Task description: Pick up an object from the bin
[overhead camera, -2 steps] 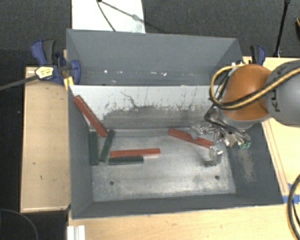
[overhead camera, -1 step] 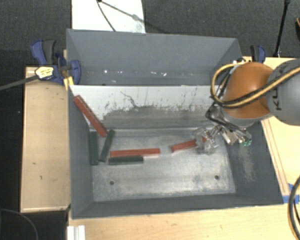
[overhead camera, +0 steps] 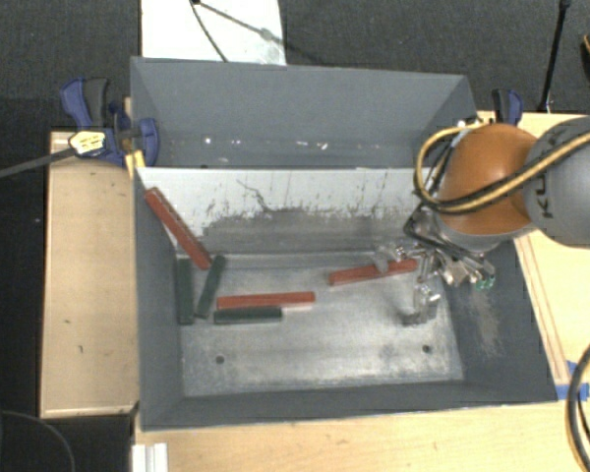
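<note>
Hanging low over the right part of the bin's floor, the jaws sit at the right end of a red-brown bar (overhead camera: 369,274). The bar lies flat and slightly tilted, running left from them toward the middle. Whether the jaws are apart or together cannot be told, nor whether they touch the bar. Above them the wrist carries an orange cover (overhead camera: 482,180) looped with yellow and black cables (overhead camera: 435,170), and the grey arm (overhead camera: 570,190) comes in over the bin's right wall.

The floor just around the jaws is bare. Left of the middle, well apart from them, a 2nd red-brown bar (overhead camera: 265,301) lies flat with a dark green bar (overhead camera: 248,315) just beside it on the near side. In the left corner a 3rd red-brown bar (overhead camera: 177,228) leans slanted along the wall. Below it are 2 more dark green bars, 1 along the left wall (overhead camera: 184,288) and 1 tilted (overhead camera: 209,285) beside it.

The bin (overhead camera: 305,116) is grey metal with sloping walls. Its floor is scuffed and its far wall is streaked with scratches. The ground around the bin is dark.
</note>
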`<state>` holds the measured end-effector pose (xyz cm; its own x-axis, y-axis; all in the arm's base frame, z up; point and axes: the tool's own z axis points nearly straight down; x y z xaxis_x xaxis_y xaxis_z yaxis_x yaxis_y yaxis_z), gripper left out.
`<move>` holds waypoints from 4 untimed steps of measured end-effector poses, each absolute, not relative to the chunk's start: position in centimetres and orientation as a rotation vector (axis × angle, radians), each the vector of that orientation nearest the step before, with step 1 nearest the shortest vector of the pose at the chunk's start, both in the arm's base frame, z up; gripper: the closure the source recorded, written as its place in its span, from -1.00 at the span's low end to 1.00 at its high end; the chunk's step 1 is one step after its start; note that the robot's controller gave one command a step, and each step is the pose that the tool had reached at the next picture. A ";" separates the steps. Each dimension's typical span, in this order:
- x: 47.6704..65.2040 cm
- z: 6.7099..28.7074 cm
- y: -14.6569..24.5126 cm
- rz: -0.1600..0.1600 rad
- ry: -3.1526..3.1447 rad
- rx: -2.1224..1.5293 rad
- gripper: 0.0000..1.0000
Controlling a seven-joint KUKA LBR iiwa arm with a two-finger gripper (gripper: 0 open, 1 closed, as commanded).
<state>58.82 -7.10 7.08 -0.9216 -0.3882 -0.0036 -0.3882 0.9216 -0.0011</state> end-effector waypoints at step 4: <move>57.7 22.6 -3.9 -0.004 3.097 -0.461 1.00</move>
